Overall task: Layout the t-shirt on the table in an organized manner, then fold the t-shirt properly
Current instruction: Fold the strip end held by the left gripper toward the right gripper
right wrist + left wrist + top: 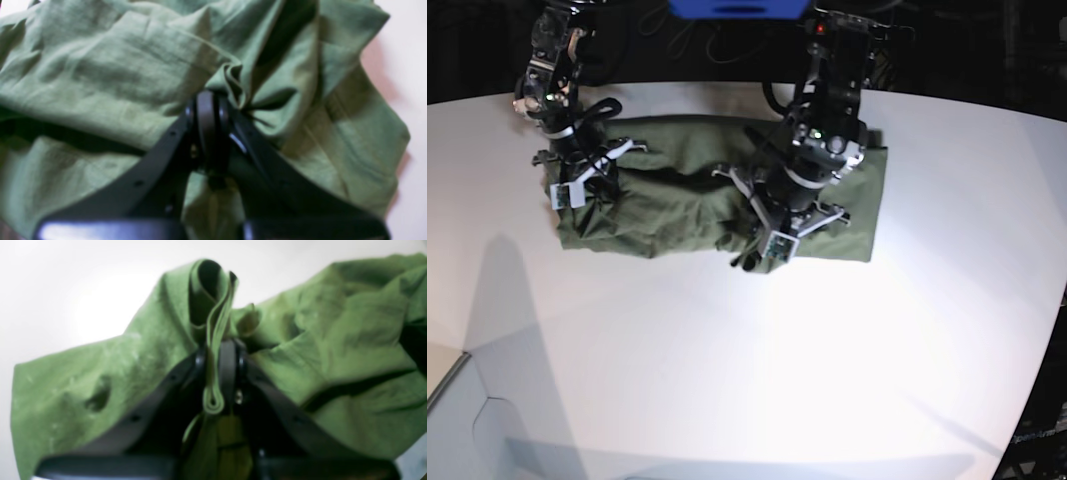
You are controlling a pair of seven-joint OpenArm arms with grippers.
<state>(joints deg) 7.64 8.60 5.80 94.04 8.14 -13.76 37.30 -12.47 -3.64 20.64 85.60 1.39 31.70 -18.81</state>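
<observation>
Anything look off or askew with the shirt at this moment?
The t-shirt lies bunched and creased on the table, not flat. Both the left claw and right claw pinch gathered folds. No damage visible.

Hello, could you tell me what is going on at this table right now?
A two-armed robot is handling an olive-green cotton t-shirt that lies bunched into a wrinkled band on the large white table. The left gripper and the right gripper are each shut on a pinch of fabric. The shirt is not yet neatly folded.

Matt, wrinkled green cloth t-shirt on a smooth white table.
</observation>
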